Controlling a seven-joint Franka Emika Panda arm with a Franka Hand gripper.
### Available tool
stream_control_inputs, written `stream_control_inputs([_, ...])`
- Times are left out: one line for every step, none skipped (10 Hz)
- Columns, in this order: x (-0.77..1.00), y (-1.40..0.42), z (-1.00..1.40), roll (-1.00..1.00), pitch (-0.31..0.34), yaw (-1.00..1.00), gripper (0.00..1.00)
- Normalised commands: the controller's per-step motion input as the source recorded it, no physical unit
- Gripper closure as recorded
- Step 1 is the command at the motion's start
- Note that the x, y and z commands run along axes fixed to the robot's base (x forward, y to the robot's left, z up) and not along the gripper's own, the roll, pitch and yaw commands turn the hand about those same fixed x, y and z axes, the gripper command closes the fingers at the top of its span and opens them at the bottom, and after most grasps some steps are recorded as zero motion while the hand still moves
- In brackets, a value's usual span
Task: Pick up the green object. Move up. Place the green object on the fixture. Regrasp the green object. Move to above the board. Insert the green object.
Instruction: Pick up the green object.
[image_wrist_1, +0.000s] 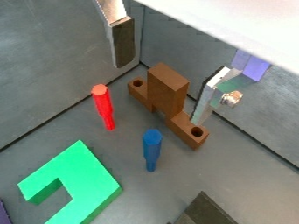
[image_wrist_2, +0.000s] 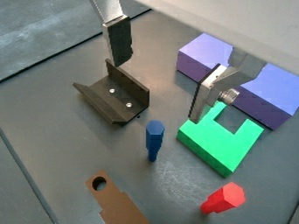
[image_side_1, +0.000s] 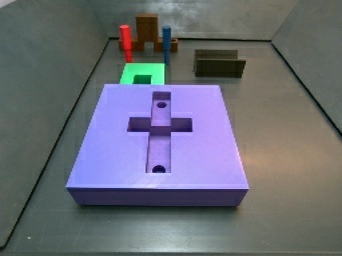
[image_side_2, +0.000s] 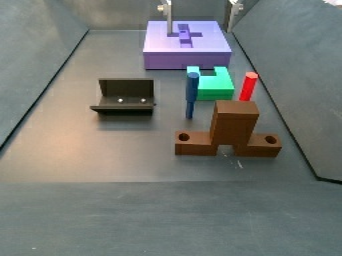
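Observation:
The green object (image_wrist_2: 219, 140) lies flat on the floor against the near edge of the purple board (image_wrist_2: 251, 83), and it also shows in both side views (image_side_1: 142, 74) (image_side_2: 214, 82) and in a wrist view (image_wrist_1: 70, 184). The board (image_side_1: 160, 135) has a cross-shaped recess and two round holes. The dark fixture (image_wrist_2: 114, 96) stands apart on the floor (image_side_2: 124, 97). My gripper (image_wrist_2: 158, 89) hangs open well above the floor, with nothing between its fingers (image_wrist_1: 117, 44). It touches no piece.
A red peg (image_wrist_1: 103, 105) and a blue peg (image_wrist_1: 152, 149) stand upright near the green object. A tall orange-brown block (image_side_2: 230, 130) on a base with two holes stands beside them. Grey walls (image_side_1: 287, 30) enclose the floor.

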Motion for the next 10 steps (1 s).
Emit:
stream_control_inputs([0.0, -0.5, -0.15, -0.07, -0.01, 0.0, 0.0])
stream_control_inputs([0.0, -0.73, -0.33, -0.24, -0.084, 0.0, 0.0])
stream_control_inputs([0.0, -0.94, -0.46, -0.16, -0.08, 0.0, 0.0])
stream_control_inputs([0.0, -0.93, -0.57, -0.13, -0.066, 0.0, 0.0])
stream_control_inputs([0.1, -0.83, -0.81, -0.07, -0.027, 0.0, 0.0])
stream_control_inputs([0.07, -0.73, -0.89, 0.21, -0.027, 0.0, 0.0])
stream_control_inputs([0.0, -0.68, -0.68, 0.27, 0.0, 0.19, 0.0])
stream_control_inputs([0.0, -0.47, -0.46, 0.37, -0.003, 0.27, 0.0])
stream_control_inputs([-0.16, -0.25, -0.52, 0.02, -0.076, 0.07, 0.0])
stream_control_inputs([0.0, 0.0, -0.6, 0.06, -0.036, -0.08, 0.0])
